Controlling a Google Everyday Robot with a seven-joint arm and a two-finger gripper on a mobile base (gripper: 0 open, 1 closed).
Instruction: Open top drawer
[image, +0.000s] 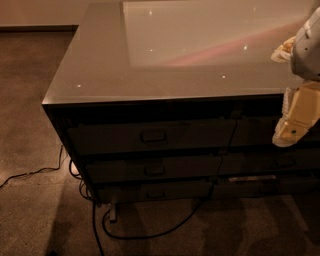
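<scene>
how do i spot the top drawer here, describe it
Find the dark cabinet with the glossy flat top. In its left stack of three drawers, the top drawer sits directly under the top's edge, left of the pale gripper. Its front is taller than the two below, with a small rectangular pull at centre.

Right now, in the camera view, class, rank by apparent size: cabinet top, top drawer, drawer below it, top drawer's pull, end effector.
1. cabinet top
2. top drawer
3. drawer below it
4. pull
Unranked: end effector at the right edge, likely nearer the camera.
</scene>
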